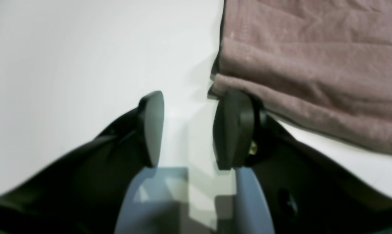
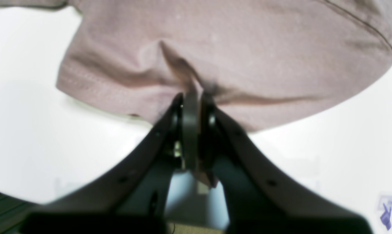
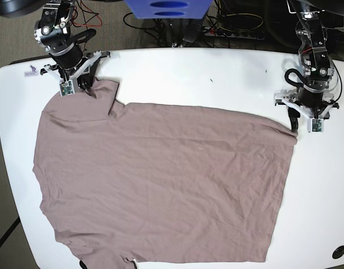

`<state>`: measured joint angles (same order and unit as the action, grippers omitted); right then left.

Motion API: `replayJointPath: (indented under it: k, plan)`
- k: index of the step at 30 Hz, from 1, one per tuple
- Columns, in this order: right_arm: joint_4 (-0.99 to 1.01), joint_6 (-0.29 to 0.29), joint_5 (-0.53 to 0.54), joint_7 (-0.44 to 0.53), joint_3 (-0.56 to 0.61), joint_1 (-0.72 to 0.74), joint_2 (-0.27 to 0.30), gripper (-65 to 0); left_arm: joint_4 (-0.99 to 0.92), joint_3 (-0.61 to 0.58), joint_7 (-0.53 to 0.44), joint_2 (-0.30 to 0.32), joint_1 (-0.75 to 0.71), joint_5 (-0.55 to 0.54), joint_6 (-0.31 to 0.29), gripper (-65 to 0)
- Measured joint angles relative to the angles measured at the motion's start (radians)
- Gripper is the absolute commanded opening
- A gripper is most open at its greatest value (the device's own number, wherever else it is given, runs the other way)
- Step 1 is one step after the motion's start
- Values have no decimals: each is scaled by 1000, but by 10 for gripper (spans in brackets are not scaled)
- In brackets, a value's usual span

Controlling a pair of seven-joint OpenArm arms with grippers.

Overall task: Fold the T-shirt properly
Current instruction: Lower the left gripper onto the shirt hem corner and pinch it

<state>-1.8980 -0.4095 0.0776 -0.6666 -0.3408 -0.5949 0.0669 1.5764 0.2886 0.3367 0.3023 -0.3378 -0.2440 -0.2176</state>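
The T-shirt (image 3: 161, 179) is lying spread flat on the white table (image 3: 217, 73) while the right pincer (image 2: 196, 97) is pinching its sleeve edge and the left pincer (image 1: 189, 130) is standing apart beside the hem corner (apparently empty), so refolding needs a regrasp.

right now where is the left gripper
In the base view the left gripper is at the right, open at the T-shirt's far right corner on the white table.

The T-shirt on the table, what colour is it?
The T-shirt is a plain dusty mauve-brown, no print; best seen in the base view.
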Motion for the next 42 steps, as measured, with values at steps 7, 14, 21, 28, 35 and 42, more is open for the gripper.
replayJointPath:
  k: [7, 14, 21, 28, 35, 42]
  plan:
    - [-3, 0, 1, 1, 0, 0, 5, -640, 55, -6, 35, -3, -33, 8, -16, -448]
    - [-2, 1, 0, -2, 3, 3, 6, -639, 154, 61, 172, -45, -41, 32, -39, -459]
    - [-2, 1, 0, 2, 5, 6, 2, -644, 199, 100, 183, -56, -6, 45, -38, -329]
    - [-2, 0, 3, 7, 5, 6, 5, -646, 128, 120, 187, -44, 50, 36, -22, -292]
    - [-5, 0, 4, 6, 8, 9, 5, -650, 42, 101, 163, -40, 76, 10, -37, -315]
    - [-7, 0, 4, 2, 8, 10, 3, -648, 12, 100, 143, -39, 75, -9, -45, -310]
